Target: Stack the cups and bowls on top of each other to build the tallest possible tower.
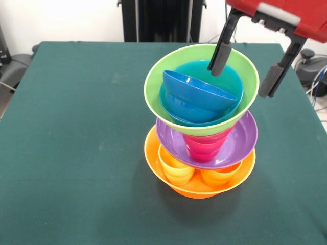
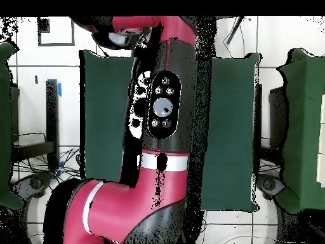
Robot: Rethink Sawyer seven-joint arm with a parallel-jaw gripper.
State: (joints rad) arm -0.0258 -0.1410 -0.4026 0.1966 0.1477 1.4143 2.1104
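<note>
The tower stands right of the table's middle in the front view. Its base is the big orange bowl, with a yellow cup and an orange cup inside. On them rests the purple bowl, then a pink cup, then the lime green bowl. In that sit the light blue bowl and the dark blue bowl, which is tilted. My gripper is open and empty, its fingers astride the green bowl's right rim. In the overhead view the arm hides the tower.
The dark green table fills the front view and its edges show in the overhead view. The black pedestal stands behind the far edge. Cables and grey gear lie off the right side.
</note>
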